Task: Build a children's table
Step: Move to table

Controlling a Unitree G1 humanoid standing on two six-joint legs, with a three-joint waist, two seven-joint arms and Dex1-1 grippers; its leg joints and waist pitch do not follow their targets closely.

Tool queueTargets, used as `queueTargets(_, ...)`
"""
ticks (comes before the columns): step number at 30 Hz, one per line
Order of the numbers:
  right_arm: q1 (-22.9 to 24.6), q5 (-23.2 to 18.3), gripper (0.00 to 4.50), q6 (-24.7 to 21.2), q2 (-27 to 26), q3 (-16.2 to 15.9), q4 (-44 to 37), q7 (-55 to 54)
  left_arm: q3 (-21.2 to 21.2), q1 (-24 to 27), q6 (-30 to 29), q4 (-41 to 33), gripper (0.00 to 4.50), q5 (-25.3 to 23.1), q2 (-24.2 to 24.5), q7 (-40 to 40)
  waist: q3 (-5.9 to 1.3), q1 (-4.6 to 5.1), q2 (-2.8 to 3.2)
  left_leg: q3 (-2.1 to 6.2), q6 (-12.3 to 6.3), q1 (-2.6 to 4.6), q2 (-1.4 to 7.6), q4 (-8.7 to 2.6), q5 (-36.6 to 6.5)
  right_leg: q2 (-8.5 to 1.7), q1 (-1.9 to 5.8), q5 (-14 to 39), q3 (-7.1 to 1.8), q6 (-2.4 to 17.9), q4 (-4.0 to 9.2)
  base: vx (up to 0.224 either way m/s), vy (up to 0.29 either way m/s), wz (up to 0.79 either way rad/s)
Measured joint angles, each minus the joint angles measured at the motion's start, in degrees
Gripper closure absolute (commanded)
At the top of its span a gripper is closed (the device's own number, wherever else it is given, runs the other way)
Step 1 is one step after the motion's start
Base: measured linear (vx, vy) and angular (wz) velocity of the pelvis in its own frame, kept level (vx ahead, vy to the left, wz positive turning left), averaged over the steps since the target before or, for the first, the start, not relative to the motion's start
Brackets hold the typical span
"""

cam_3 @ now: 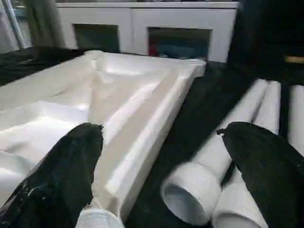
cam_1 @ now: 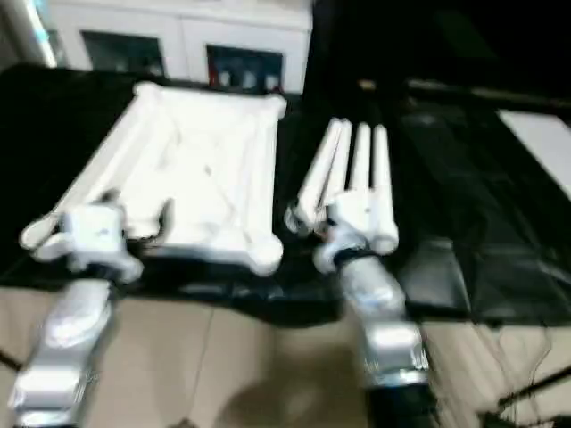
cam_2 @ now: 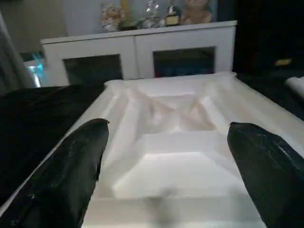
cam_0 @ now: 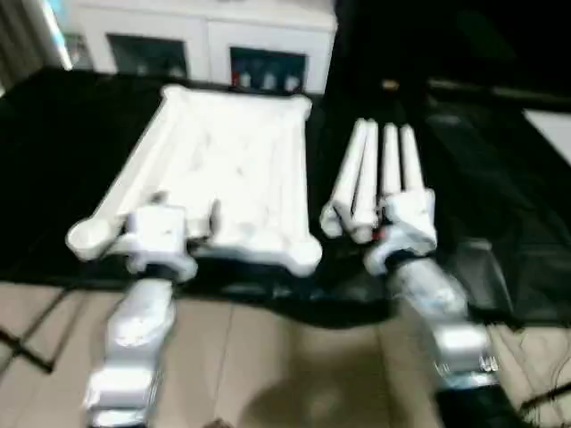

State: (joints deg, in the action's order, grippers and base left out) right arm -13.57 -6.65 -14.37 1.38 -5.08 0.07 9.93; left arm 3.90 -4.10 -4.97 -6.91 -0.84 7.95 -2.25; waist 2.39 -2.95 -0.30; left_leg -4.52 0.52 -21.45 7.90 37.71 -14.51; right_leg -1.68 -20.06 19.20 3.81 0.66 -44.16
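Note:
The white tabletop [cam_0: 234, 169] lies underside up on the black-draped work table, ribs and round corner sockets showing. Right of it, the white tapered legs [cam_0: 379, 174] lie side by side, pointing away from me. My left gripper [cam_2: 167, 126] hovers at the tabletop's near edge, open, with only the ribbed underside [cam_2: 175, 156] beyond its wide-apart fingers. My right gripper [cam_3: 160, 129] is open at the near ends of the legs. A leg's hollow end [cam_3: 189, 195] lies low between its fingers, and the tabletop's right rim [cam_3: 142, 142] is beside it.
A white cabinet [cam_0: 205, 40] with glass doors stands behind the work table, with figurines [cam_2: 147, 12] on top. The black drape [cam_0: 500, 214] spreads wide to the right, with a white sheet [cam_0: 553, 129] at its far edge. Tiled floor [cam_0: 294, 366] lies below the near edge.

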Motion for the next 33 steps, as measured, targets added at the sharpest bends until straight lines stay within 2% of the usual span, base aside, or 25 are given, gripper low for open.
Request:
queueTargets(1, -0.01, 0.0, 0.0, 0.04, 0.32, 0.17, 0.0, -0.01, -0.15, -0.1, 0.08, 0.0, 0.01, 0.01, -0.13, -0.05, -0.15, 0.22, -0.44, -0.41, -0.05, 0.41, -0.29, -0.14, -0.21, -0.65, -1.98, -0.55, -0.06, -1.63, 0.13, 0.106, 0.004, 0.06)
queueTargets(2, 0.0, 0.01, 0.0, 0.05, 0.62, 0.21, 0.01, -0.01, -0.24, -0.14, 0.1, 0.0, 0.01, 0.01, -0.23, -0.07, -0.19, 0.52, -0.87, -0.78, 0.01, 0.75, -0.71, -0.21, -0.37, -1.31, -3.27, -1.1, -0.25, -2.42, 0.84, 0.063, -0.022, -0.04)
queueTargets(3, 0.04, 0.01, 0.0, 0.05, 0.79, 0.3, 0.01, -0.03, -0.35, -0.19, 0.12, 0.0, 0.01, 0.01, -0.31, -0.09, -0.17, 0.82, -1.62, -1.26, 0.17, 1.21, -1.33, -0.23, -0.61, -2.0, -3.93, -1.75, -0.73, -2.4, 2.88, 0.051, -0.067, -0.03)
queueTargets(4, 0.17, 0.0, 0.0, 0.09, 1.21, 0.4, 0.05, -0.01, -0.45, -0.42, 0.22, 0.08, 0.01, 0.0, -0.4, -0.16, 0.13, 0.73, -2.81, -2.24, 0.36, 1.69, -2.05, -0.15, -1.09, -2.85, -3.47, -5.44, -1.88, -0.85, 4.8, 0.051, -0.067, -0.03)
queueTargets(6, 0.99, 0.04, 0.0, 0.04, 2.06, 1.52, 0.27, -0.01, -2.27, -0.5, 0.23, 0.27, 0.01, 0.03, -1.78, -0.45, 0.64, -0.19, -2.2, -2.16, -2.18, 2.44, -1.79, 1.06, -2.68, -2.48, -2.19, -5.04, -1.95, -0.54, 5.7, 0.034, -0.106, 0.03)
queueTargets(7, 0.98, 0.05, 0.0, 0.04, 2.17, 2.76, 0.34, -0.1, -3.23, -0.63, 0.24, 0.3, 0.01, 0.03, -1.81, -0.78, 0.69, -0.47, -1.97, -1.83, -2.28, 2.22, -1.85, 2.37, -2.75, -2.31, -1.45, -5.02, -1.98, -0.46, 6.29, 0.038, -0.103, 0.03)
queueTargets(8, 0.96, 0.05, 0.0, 0.06, 2.18, 3.05, 0.31, -0.12, -3.25, -0.81, 0.25, 0.32, 0.01, 0.06, -1.75, -0.85, 0.64, -0.58, -1.83, -1.52, -2.2, 2.22, -1.81, 2.47, -2.73, -2.12, -0.82, -5.0, -1.95, -0.41, 6.72, 0.065, -0.054, -0.01)
queueTargets(9, 0.93, 0.04, 0.0, 0.07, 2.12, 3.07, 0.27, -0.12, -3.15, -1.1, 0.3, 0.33, 0.01, 0.08, -1.63, -0.97, 0.5, -0.66, -1.26, -1.17, -2.16, 2.16, -1.4, 1.46, -2.72, -1.51, -0.19, -5.01, -1.8, -0.35, 7.23, 0.067, -0.014, 0.08)
queueTargets(10, 0.88, 0.03, 0.0, 0.12, 1.82, 3.03, 0.22, -0.15, -2.96, -1.44, 0.44, 0.36, 0.01, 0.11, -1.49, -1.17, 0.49, -0.78, -0.1, -1.16, -0.03, 2.41, -0.38, -0.38, -1.36, -0.71, 0.49, -4.94, -1.03, -0.31, 7.57, 0.067, -0.014, 0.08)
queueTargets(11, 0.88, 0.03, 0.0, 0.12, 1.5, 2.92, 0.23, -0.16, -2.57, -1.42, 0.45, 0.5, 0.01, 0.11, -1.23, -1.26, 0.49, -0.63, 0.19, -1.19, 2.09, 2.71, 0.22, -0.58, -0.87, -0.59, 0.86, -4.93, -0.75, -0.31, 7.93, 0.083, 0.039, 0.02)
queueTargets(13, 0.72, -0.04, 0.0, 0.12, 0.34, 1.64, 0.22, -0.07, -1.78, -1.41, 0.45, 0.77, 0.01, 0.12, -0.56, -1.29, 0.58, 0.28, 0.39, -1.18, 2.3, 3.49, 0.18, -1.59, -1.08, -0.87, 1.12, -4.49, -0.11, 1.34, 8.89, 0.131, 0.063, 0.07)
queueTargets(16, 0.38, -0.47, 0.0, 0.13, 0.2, 1.19, 0.15, -0.09, -1.01, -1.47, 0.45, 1.05, 0.01, 0.11, -0.11, -1.31, 0.29, 1.81, -0.18, -1.4, 1.25, 4.51, -0.67, -1.99, -1.64, -1.82, 1.26, -3.34, -0.14, 3.57, 7.44, 0.131, 0.034, 0.1)
queueTargets(17, 0.39, -0.48, 0.0, 0.13, 0.57, 1.48, 0.12, -0.12, -1.08, -1.72, 0.46, 1.05, 0.01, 0.11, -0.25, -1.34, 0.13, 1.97, -0.39, -1.56, 1.09, 4.17, -0.83, -2.02, -1.77, -1.87, 1.78, -3.04, -0.38, 2.81, 7.54, 0.138, 0.012, 0.06)
queueTargets(18, 0.64, -0.47, 0.0, 0.14, 0.99, 2.04, 0.12, -0.15, -1.28, -2.18, 0.45, 1.18, 0.01, 0.13, -0.71, -1.34, 0.12, 1.46, -0.3, -1.69, -0.72, 3.64, -1.01, -1.37, -2.4, -1.76, 2.22, -3.27, -0.76, -0.27, 8.45, 0.145, 0.019, 0.08)
queueTargets(20, 0.82, -0.42, 0.0, 0.1, 1.66, 3.89, 0.25, -0.42, -3.41, -2.7, 0.45, 1.19, 0.01, 0.18, -1.65, -1.89, 0.04, 0.46, 0.24, -1.19, -3.69, 1.82, -0.22, 1.0, -2.27, -0.89, 3.14, -3.06, -0.92, -0.39, 9.41, 0.135, 0.022, 0.11)
queueTargets(21, 0.73, -0.43, 0.0, 0.12, 1.61, 4.21, 0.22, -0.64, -3.58, -2.69, 0.46, 1.19, 0.01, 0.2, -1.55, -1.97, -0.15, 0.04, 0.69, -1.1, -3.03, 0.99, 0.18, 0.31, -1.93, -0.34, 3.33, -2.81, -0.75, -0.38, 9.47, 0.111, 0.019, 0.08)
queueTargets(22, 0.66, -0.43, 0.0, 0.13, 1.12, 4.02, 0.2, -0.66, -3.22, -2.62, 0.45, 1.21, 0.01, 0.22, -1.1, -1.97, -0.31, 0.01, 1.27, -0.65, 0.53, 1.05, 0.73, 0.15, -1.49, 0.1, 3.35, -2.42, -0.2, -0.25, 9.15, 0.111, 0.019, 0.08)
queueTargets(23, 0.55, -0.43, 0.0, 0.12, 0.52, 3.82, 0.22, -0.68, -2.53, -2.57, 0.45, 1.37, 0.01, 0.25, -0.6, -1.96, -0.31, 0.36, 1.23, -0.41, 0.87, 1.31, 0.58, 0.07, -1.72, -0.11, 2.87, -1.94, 0.12, 0.32, 8.56, 0.157, -0.009, 0.02)
queueTargets(25, 0.12, -0.48, 0.0, 0.09, -0.82, 1.36, 0.21, -0.56, -0.69, -2.35, 0.39, 2.21, 0.01, 0.44, 0.34, -1.9, -0.43, 1.17, 1.0, -0.2, 0.08, 2.25, -0.24, -0.23, -2.22, -1.15, -0.6, -1.39, 0.1, 0.05, 1.26, 0.163, -0.027, -0.03)
queueTargets(26, 0.11, -0.47, 0.0, 0.09, -0.6, 1.28, 0.21, -0.61, -0.54, -2.46, 0.43, 2.17, 0.01, 0.53, 0.2, -1.91, -0.58, 1.18, 0.75, -0.34, -0.12, 2.52, -0.58, -0.34, -2.42, -1.63, -2.18, -1.46, 0.01, -0.67, 0.27, 0.089, -0.028, -0.09)
queueTargets(27, 0.11, -0.46, 0.0, 0.11, -0.28, 1.41, 0.2, -0.67, -0.56, -2.66, 0.44, 2.17, 0.01, 0.58, -0.03, -1.92, -0.79, 1.25, 0.32, -0.56, 0.01, 2.7, -0.92, -0.51, -2.53, -2.06, -3.65, -1.87, -0.28, -1.4, 0.51, 0.061, -0.051, -0.02)
queueTargets(28, 0.13, -0.46, 0.0, 0.11, 0.04, 1.62, 0.2, -0.68, -0.68, -2.82, 0.49, 2.15, 0.01, 0.59, -0.29, -1.94, -0.67, 1.34, -1.2, -1.27, 0.18, 3.41, -1.9, -0.81, -2.71, -3.07, -4.25, -2.94, -1.26, -1.33, 4.55, 0.061, -0.051, -0.02)
queueTargets(29, 0.16, -0.46, 0.0, 0.17, 0.38, 1.95, 0.16, -0.67, -0.89, -2.9, 0.61, 2.33, 0.01, 0.57, -0.5, -1.92, -0.43, 1.19, -2.12, -1.76, 0.55, 3.59, -2.34, -0.61, -3.07, -3.49, -3.9, -5.23, -1.98, -1.08, 4.64, 0.038, -0.108, 0.03)
queueTargets(31, 0.75, -0.39, 0.0, 0.11, 1.5, 3.73, 0.41, -0.78, -3.66, -2.82, 0.61, 2.57, 0.01, 0.58, -2.15, -2.14, 0.01, 0.05, -1.64, -1.51, -3.26, 3.3, -2.09, 2.39, -4.45, -2.43, -2.15, -4.52, -2.32, -0.38, 5.78, 0.038, -0.119, 0.07)
queueTargets(33, 0.68, -0.38, 0.0, 0.12, 1.59, 4.64, 0.35, -0.82, -4.36, -2.93, 0.63, 2.55, 0.01, 0.57, -2.05, -2.33, -0.06, -0.43, -1.13, -0.93, -2.57, 2.31, -2.06, 3.72, -4.05, -1.43, -0.43, -4.53, -2.51, -0.11, 6.94, 0.065, -0.064, 0.06)
